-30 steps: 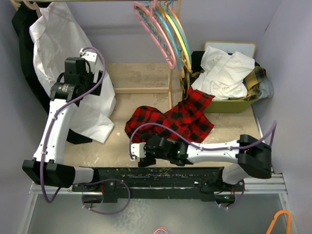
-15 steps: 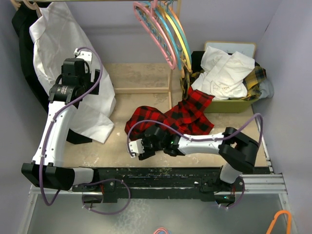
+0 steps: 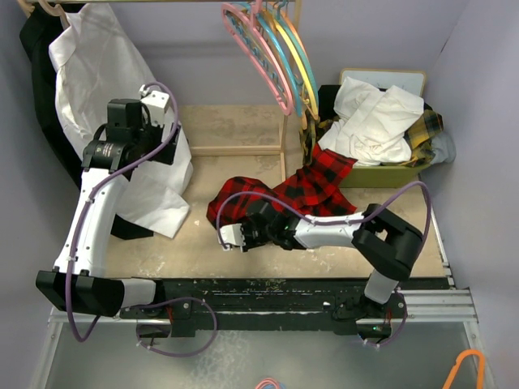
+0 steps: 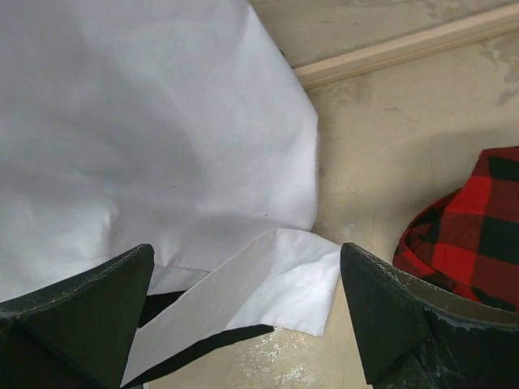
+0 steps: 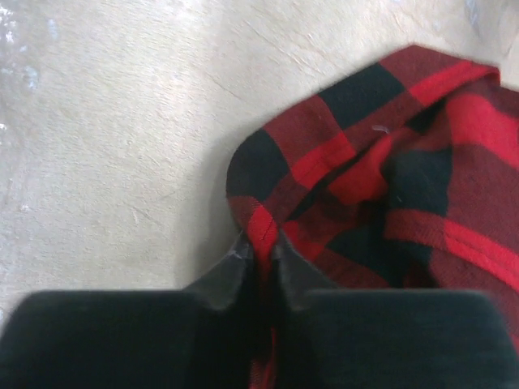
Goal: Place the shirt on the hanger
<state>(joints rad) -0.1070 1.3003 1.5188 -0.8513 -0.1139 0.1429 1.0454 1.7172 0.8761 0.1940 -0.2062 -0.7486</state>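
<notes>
The red-and-black plaid shirt (image 3: 312, 190) lies crumpled on the table, one end trailing up to the basket; it also shows in the left wrist view (image 4: 474, 235). My right gripper (image 3: 242, 233) is at its near left edge. In the right wrist view this gripper (image 5: 261, 247) is shut on a red fold of the shirt (image 5: 389, 162). The pink hanger (image 3: 258, 61) hangs from the rail at the top, apart from both arms. My left gripper (image 3: 165, 150) hovers open over the hanging white shirt's hem (image 4: 268, 284), with nothing between its fingers (image 4: 89, 316).
A white shirt (image 3: 101, 89) hangs at the left over a black garment (image 3: 36, 81). Blue and yellow hangers (image 3: 296, 57) hang beside the pink one. A green basket (image 3: 381, 176) of clothes stands at the right. A wooden rack base (image 3: 235, 150) crosses the table. An orange hanger (image 3: 464, 366) lies near the front right.
My right gripper slid up to the shirt's near left edge and closed on a fold of it. The left gripper turned slightly and stayed open.
</notes>
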